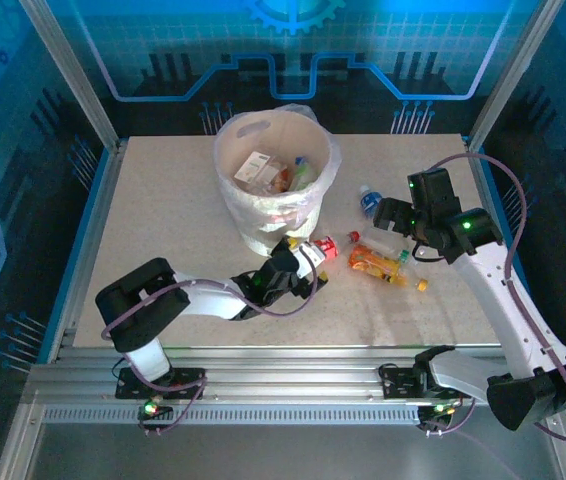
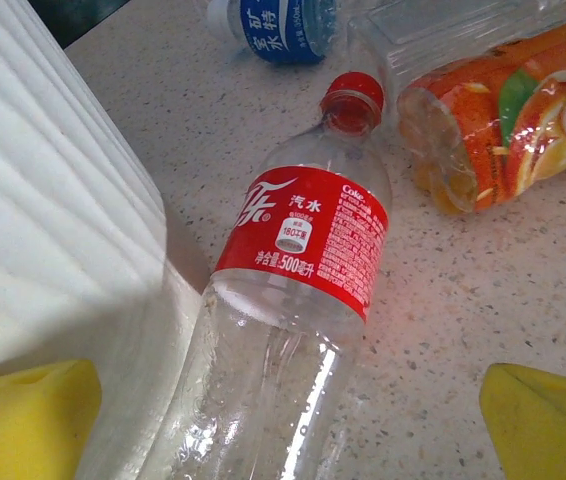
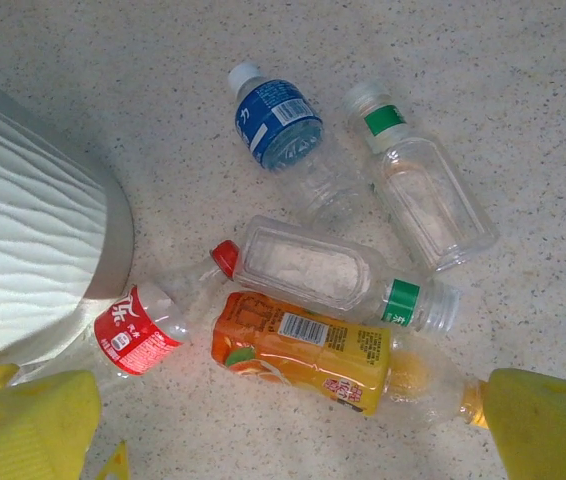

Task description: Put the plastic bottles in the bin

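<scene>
The white bin (image 1: 258, 228) stands upright with several bottles (image 1: 283, 175) inside. Just beside it lies a red-labelled bottle (image 2: 303, 245), then an orange-labelled bottle (image 3: 308, 350), a blue-labelled bottle (image 3: 278, 125) and two clear green-banded bottles (image 3: 423, 190), all on their sides.

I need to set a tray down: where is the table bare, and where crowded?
Bare: the table left of the bin, and the near strip before the orange bottle. Crowded: right of the bin, around the red bottle and blue bottle.

five loose bottles (image 3: 303, 355), one bin (image 1: 258, 225)
</scene>
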